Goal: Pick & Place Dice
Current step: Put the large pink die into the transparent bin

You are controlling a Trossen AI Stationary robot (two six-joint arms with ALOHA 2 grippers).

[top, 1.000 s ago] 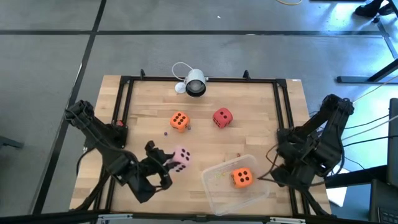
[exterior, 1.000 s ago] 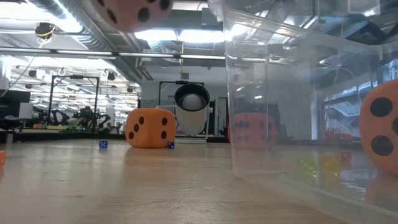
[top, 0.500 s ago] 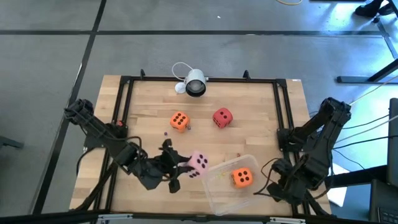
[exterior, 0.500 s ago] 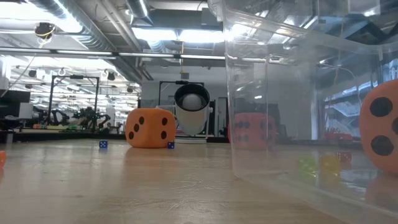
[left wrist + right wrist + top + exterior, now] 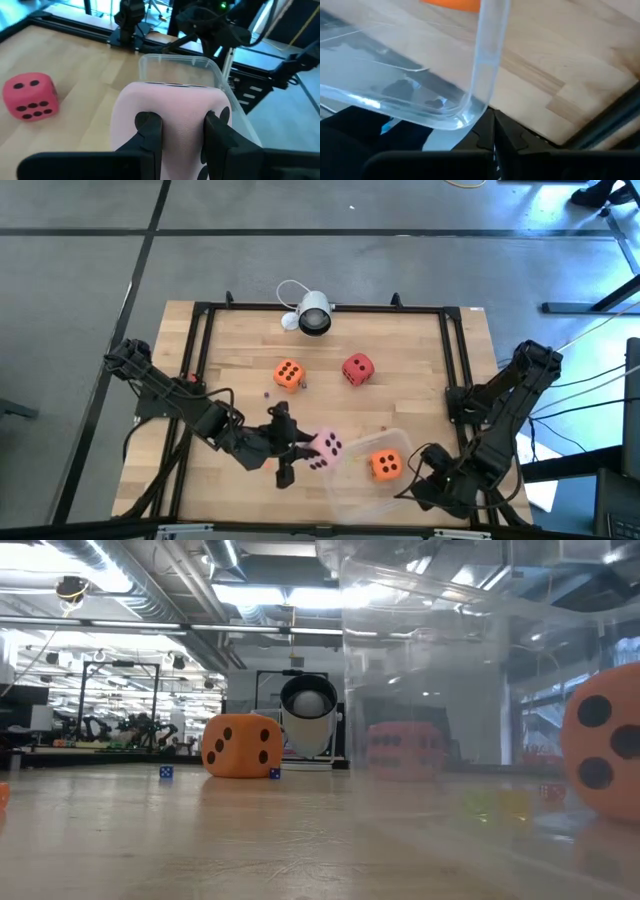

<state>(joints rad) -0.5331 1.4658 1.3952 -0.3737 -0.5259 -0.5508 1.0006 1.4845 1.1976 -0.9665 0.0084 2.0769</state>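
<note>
Pale wooden tabletop (image 5: 240, 370); clear rectangular plastic tub (image 5: 352, 480) at its near right holds one orange die (image 5: 385, 466). Left gripper (image 5: 300, 450) fingers clamp the pale pink die (image 5: 325, 448) at the tub's left edge. Right gripper (image 5: 425, 485) fingers clenched together at the tub's right rim.

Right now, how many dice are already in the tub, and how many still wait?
Done: one orange die lies inside the clear tub. In hand: the left hand holds the pink die at the tub's edge, while the right hand is shut on the tub's rim. Left: the other orange die and the red die sit on the table.
</note>
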